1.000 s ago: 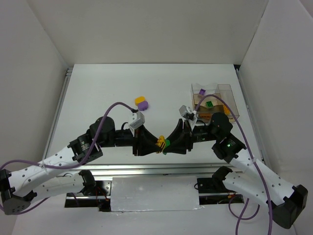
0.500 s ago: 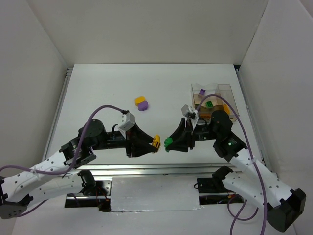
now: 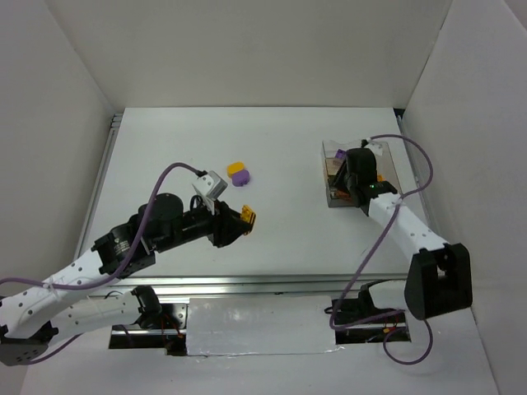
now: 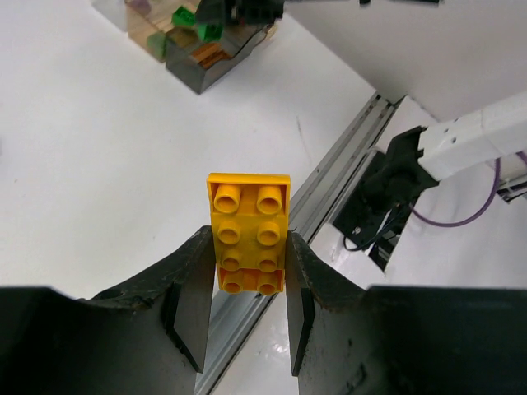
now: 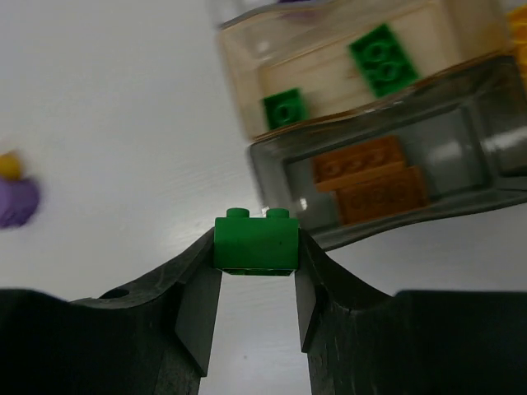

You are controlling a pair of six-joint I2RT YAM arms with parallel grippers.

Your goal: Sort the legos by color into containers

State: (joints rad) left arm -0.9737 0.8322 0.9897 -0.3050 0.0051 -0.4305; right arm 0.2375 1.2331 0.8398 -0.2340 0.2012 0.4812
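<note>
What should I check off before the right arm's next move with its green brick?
1. Hold of the right gripper on the small green two-stud brick: ok, clamped from both sides.
2. Matching cell in the clear divided plastic box: ok, one cell holds green bricks.
3. Held brick over that cell: cannot tell; in the right wrist view the box lies ahead of it.
4. Hold of the left gripper on the yellow studded brick: ok, pinched at one end, away from the box.
5. Table sorted: not ok; a purple piece and a yellow piece lie loose, side by side.
</note>
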